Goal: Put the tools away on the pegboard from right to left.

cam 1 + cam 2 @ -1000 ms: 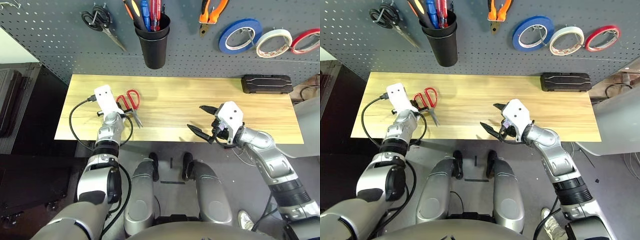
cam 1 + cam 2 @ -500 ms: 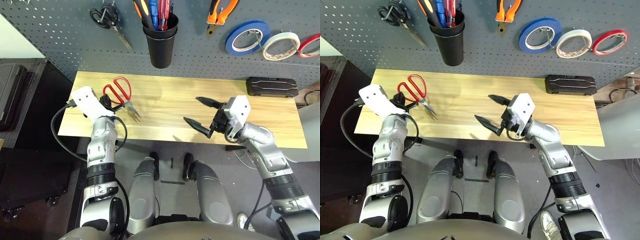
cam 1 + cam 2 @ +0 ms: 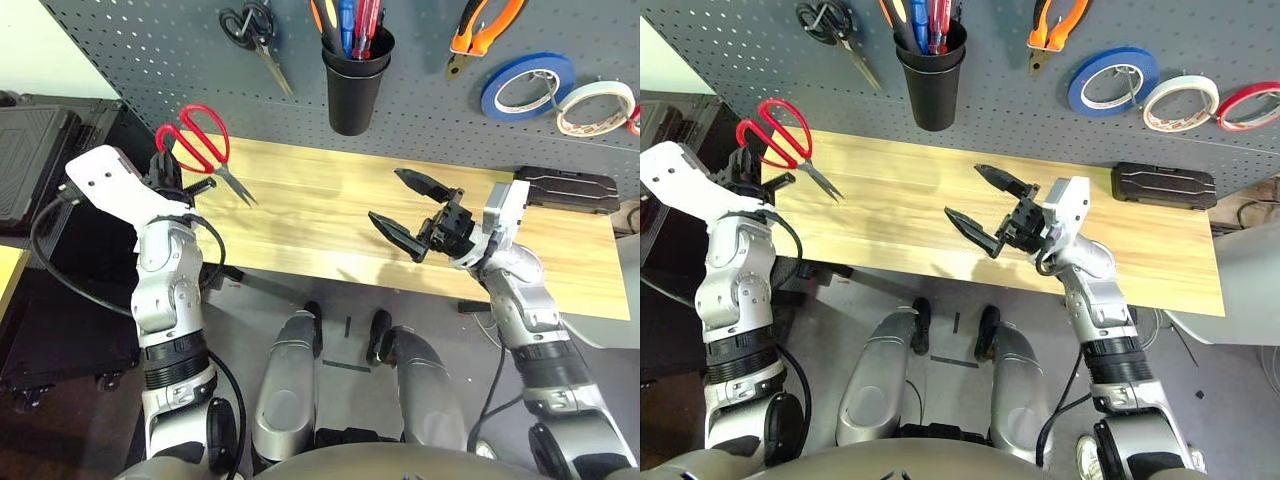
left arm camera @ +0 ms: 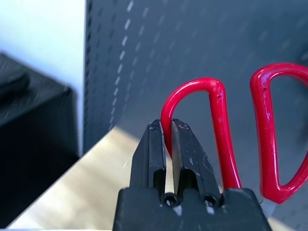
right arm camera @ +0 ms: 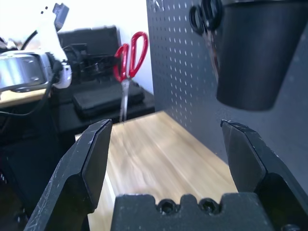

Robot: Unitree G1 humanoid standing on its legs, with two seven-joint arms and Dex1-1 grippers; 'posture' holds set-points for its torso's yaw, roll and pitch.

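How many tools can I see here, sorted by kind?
Scissors: 2, the red-handled scissors in the left gripper and black-handled scissors on the pegboard.
Tape rolls: 3, blue, cream, red.
Pliers: 1.
Black cup of tools: 1; its contents are too crowded to count.
Black case: 1.
Total: 8.

Silver segmented forearms with black ribbed bands end in white camera housings and black two-fingered grippers, left gripper [image 3: 185, 180] and right gripper [image 3: 405, 207]. A black cable [image 3: 70, 270] loops behind the left fingers from the white housing. Two screw heads sit at each gripper's base.
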